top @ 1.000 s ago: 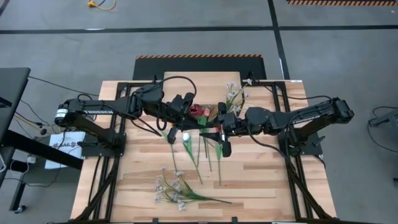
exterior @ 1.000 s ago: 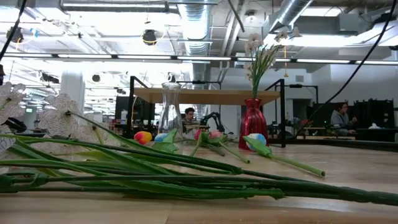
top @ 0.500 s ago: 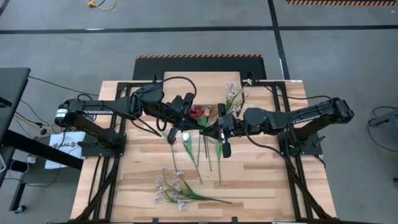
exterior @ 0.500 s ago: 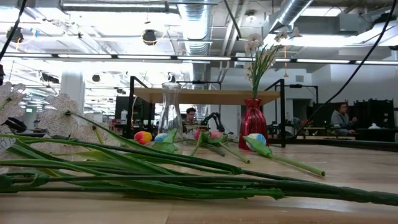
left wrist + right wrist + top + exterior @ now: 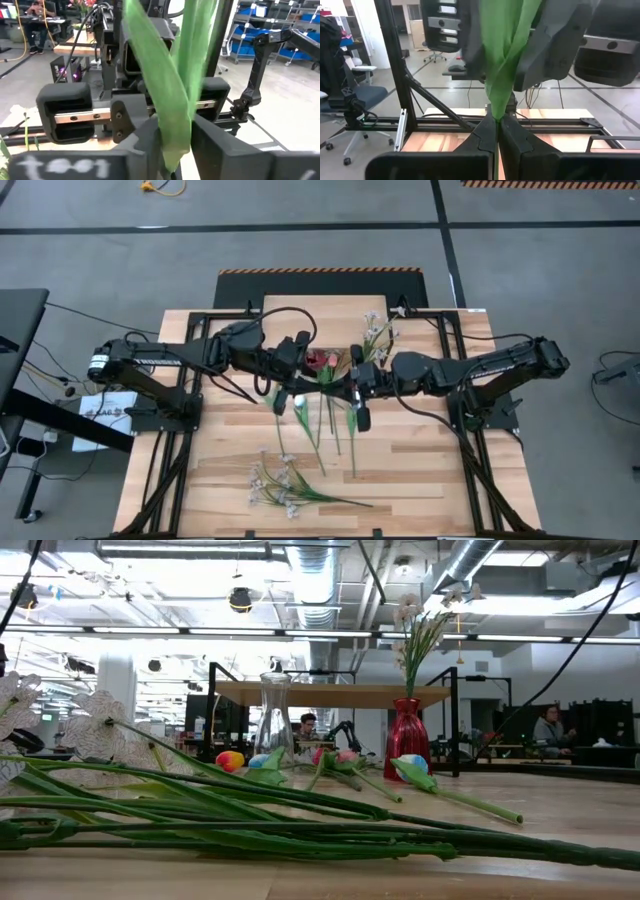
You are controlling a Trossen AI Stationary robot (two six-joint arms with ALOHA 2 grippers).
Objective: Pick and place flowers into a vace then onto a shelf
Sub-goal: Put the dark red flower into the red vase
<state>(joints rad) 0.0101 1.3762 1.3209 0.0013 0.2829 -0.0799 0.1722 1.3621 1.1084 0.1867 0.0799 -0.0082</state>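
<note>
The right gripper (image 5: 496,120) is clamping tight on the folded green leaf and stem of one of the flowers (image 5: 504,60), its two dark fingers (image 5: 482,135) pressed together with the green pinched at their tips. It is hanging over the middle of the table (image 5: 420,470), reaching in from the right side. The left gripper (image 5: 176,142) is facing it nose to nose from the other side and is sitting around the same green leaf (image 5: 165,90); whether it is squeezing the leaf or has let go, I cannot tell. From above, the two grippers are meeting almost touching, the left one (image 5: 297,383) just beside the right one (image 5: 348,387), with the shared stem running between them. Below them, several tulips (image 5: 312,435) are lying loose on the planks, stems pointing toward the near edge, and a spray of small pale blossoms (image 5: 280,485) is lying closer to the front. Looking level across the table, long green stems (image 5: 250,830) are filling the foreground, and an orange-yellow tulip head (image 5: 230,760) is resting farther back. Behind that, a clear glass vase (image 5: 275,720) and a red vase (image 5: 407,740) are standing in front of the shelf (image 5: 330,693), the red one holding a spray of white blossoms (image 5: 420,630). Beyond the table, a person (image 5: 548,727) is sitting in the room.
</note>
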